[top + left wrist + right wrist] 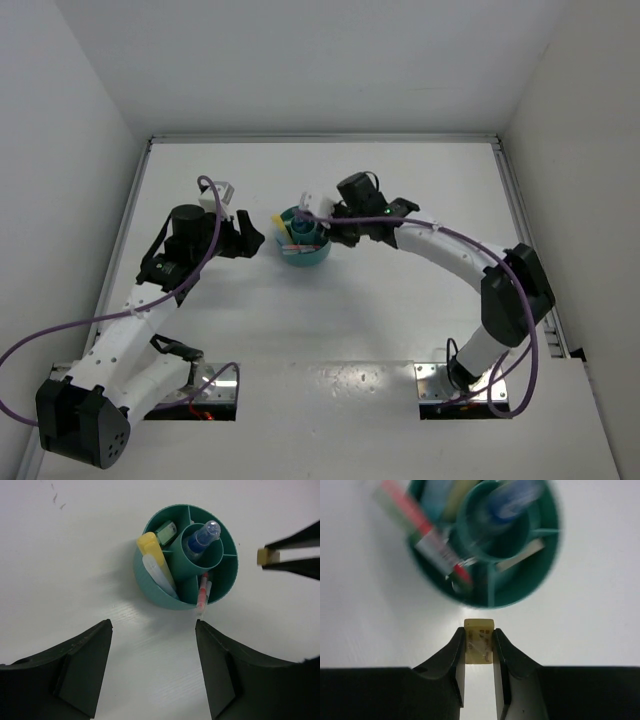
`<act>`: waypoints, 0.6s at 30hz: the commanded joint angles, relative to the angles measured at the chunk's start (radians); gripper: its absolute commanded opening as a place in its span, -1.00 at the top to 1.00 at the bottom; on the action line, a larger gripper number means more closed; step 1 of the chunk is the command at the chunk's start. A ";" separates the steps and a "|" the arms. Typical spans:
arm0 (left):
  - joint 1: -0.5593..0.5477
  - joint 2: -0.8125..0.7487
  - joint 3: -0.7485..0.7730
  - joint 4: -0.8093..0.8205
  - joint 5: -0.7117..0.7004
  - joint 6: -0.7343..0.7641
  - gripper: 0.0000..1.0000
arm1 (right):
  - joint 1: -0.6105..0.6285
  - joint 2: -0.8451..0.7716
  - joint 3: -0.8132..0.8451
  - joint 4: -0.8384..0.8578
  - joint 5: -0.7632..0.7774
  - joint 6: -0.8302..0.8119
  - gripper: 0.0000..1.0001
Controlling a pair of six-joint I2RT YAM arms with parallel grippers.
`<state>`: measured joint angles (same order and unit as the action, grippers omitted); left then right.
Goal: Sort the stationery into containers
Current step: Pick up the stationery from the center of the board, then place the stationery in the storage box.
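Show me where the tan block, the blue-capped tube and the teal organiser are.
tan block (479, 641), right wrist view, front face.
blue-capped tube (201, 538), left wrist view, blue body.
teal organiser (150, 591), left wrist view, outer wall.

The left arm (125, 330) and the right arm (450, 250) share one build: smooth white tubular links joined by bulky matte black joint housings. A thin purple cable (462, 238) runs along each arm, swinging off in loose loops. Each base sits on a bright metal plate (432, 385); at the left one, thin red wires (195, 402) show. A small green light (386, 212) glows on the right arm's black wrist block. The left gripper (152, 623) has broad, wedge-shaped black fingers (75, 672) with flat recessed inner faces. The right gripper (479, 635) has the same black fingers (451, 662), curving to narrow tips.
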<state>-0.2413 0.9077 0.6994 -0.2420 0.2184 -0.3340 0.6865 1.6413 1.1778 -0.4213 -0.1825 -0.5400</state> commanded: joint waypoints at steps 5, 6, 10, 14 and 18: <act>0.000 -0.027 0.038 0.015 0.002 0.003 -0.47 | -0.018 0.058 0.138 0.066 0.132 0.440 1.00; 0.000 -0.027 0.038 0.015 0.002 0.003 -0.47 | -0.027 0.074 0.170 0.056 0.121 0.449 1.00; 0.000 -0.027 0.038 0.015 0.002 0.003 -0.47 | -0.036 0.159 0.262 0.013 0.060 0.486 1.00; 0.000 -0.027 0.038 0.015 0.002 0.003 -0.47 | -0.045 0.216 0.336 0.035 0.113 0.552 1.00; 0.000 -0.027 0.038 0.015 0.002 0.003 -0.47 | -0.054 0.285 0.382 0.013 0.175 0.581 1.00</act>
<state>-0.2413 0.9005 0.6994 -0.2459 0.2169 -0.3340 0.6456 1.9118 1.5021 -0.4065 -0.0643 -0.0261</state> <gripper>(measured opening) 0.732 0.228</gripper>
